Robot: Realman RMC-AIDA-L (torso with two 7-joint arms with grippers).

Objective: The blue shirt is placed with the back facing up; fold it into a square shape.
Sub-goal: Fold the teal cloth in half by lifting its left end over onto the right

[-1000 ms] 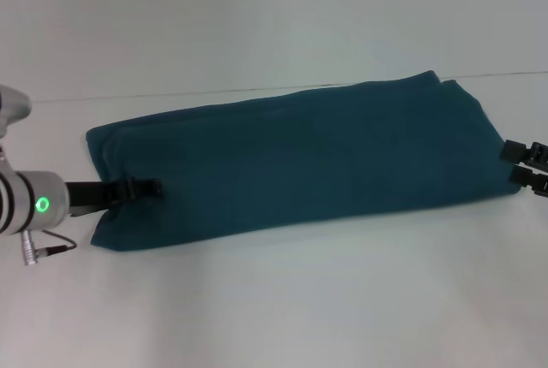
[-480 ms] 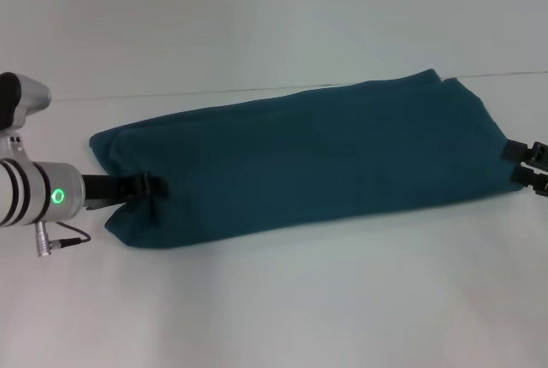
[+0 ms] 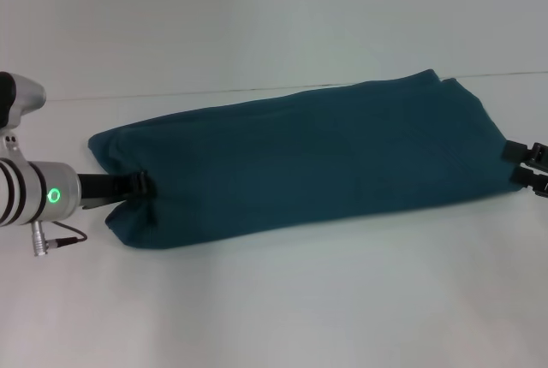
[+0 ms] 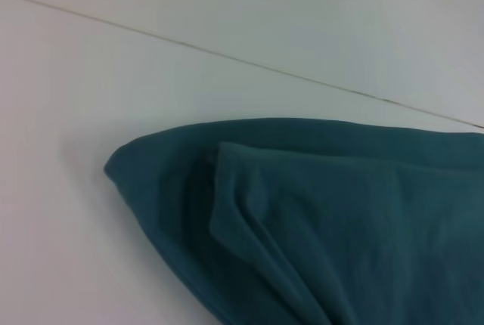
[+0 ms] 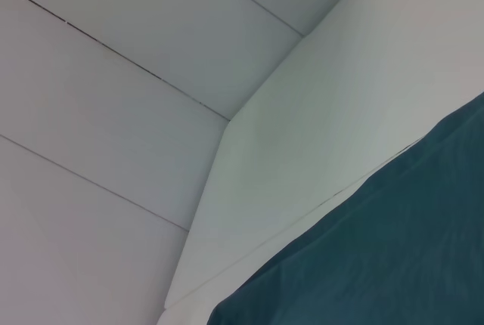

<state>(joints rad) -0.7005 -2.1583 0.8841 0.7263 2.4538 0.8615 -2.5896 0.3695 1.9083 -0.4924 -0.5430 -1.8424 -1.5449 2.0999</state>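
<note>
Blue shirt (image 3: 300, 158) between both grippers

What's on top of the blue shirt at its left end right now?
The left gripper lies on the blue shirt at its left end, fabric bunched around it. What its jaws pinch is hidden by the cloth. Nothing else sits on it.

My blue shirt (image 3: 300, 158) is a plain dark teal with no print, lying on a pale grey-white table (image 3: 342, 299), while my left gripper (image 3: 141, 185) is black behind a silver wrist lit with a green ring, and my right gripper (image 3: 518, 165) is black.
</note>
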